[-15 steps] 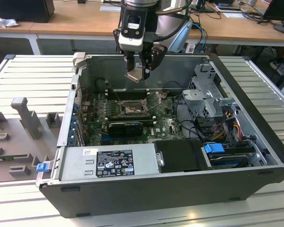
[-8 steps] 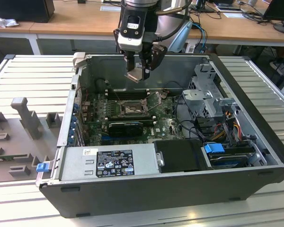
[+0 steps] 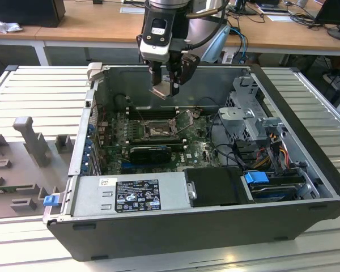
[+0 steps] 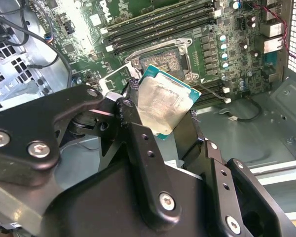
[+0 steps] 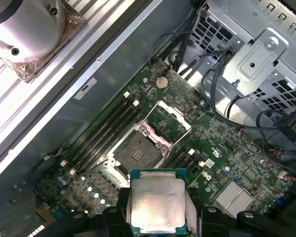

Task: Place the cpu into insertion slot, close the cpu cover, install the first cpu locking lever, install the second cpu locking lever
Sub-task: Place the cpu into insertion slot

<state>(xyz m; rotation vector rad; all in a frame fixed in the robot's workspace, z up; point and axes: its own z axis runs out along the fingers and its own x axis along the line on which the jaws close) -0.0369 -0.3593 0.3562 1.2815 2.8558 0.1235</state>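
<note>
cpu: the small flat square chip with a pale silvery-beige metal top (image 5: 155, 205) hangs in the air over the open case, tilted in the second wrist view, touching nothing on the board
end effector: the black two-fingered end effector (image 3: 167, 85) is pinching the cpu by two opposite edges, one of its fingers (image 4: 138, 140) on each side; holding it by the edges probably leaves the underside free to meet the socket
insertion slot: the square black socket with a shiny metal rim (image 5: 136, 154) lies bare on the board, under the held chip and clearly apart from it
cpu cover: the thin silvery metal frame plate (image 5: 149, 129) is swung open on its hinge just beside the insertion slot, which leaves the opening free for the chip
memory slots: the long black slots (image 5: 106, 133) run along both sides of the socket
motherboard: the green circuit board (image 3: 198, 150) lies flat on the floor of the case
case: the dark grey computer case (image 3: 294, 130) lies on its side with the panel off, so the arm can reach in from above
surface: the ribbed pale grey metal surface (image 3: 34, 90) carries the case
progress: by my judgement the first step is in hand, with the chip not yet seated and the cover not yet shut
</note>
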